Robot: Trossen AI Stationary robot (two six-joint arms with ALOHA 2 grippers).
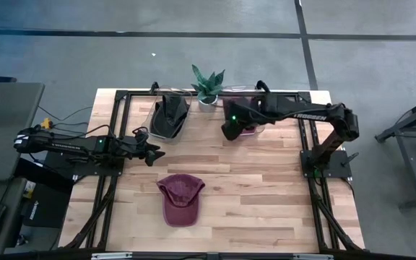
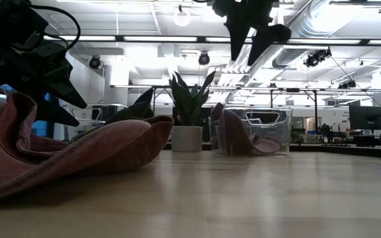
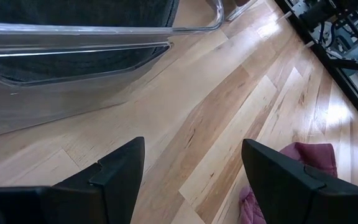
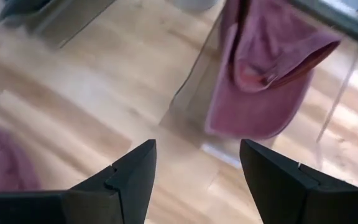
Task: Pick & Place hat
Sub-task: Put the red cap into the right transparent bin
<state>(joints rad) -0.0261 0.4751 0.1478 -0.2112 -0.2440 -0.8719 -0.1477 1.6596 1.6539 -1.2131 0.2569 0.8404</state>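
Note:
A maroon cap [image 1: 180, 198] lies on the wooden table, brim toward the near edge; it fills the low view's left foreground [image 2: 78, 152]. My left gripper [image 1: 156, 154] hovers open left of and beyond it, pointing toward the table's right [image 3: 191, 146]. My right gripper [image 1: 228, 133] hangs open, high above the table [image 2: 251, 32], by the near left corner of a clear bin [image 2: 270, 132]. That bin holds a second maroon hat [image 4: 263, 68]. Both grippers are empty.
A second clear bin [image 1: 168, 117] holding a dark hat [image 3: 73, 12] stands at the far left, just beyond my left gripper. A potted plant [image 1: 208, 88] stands between the two bins at the far edge. Black frame rails [image 1: 110, 130] run along the table's sides.

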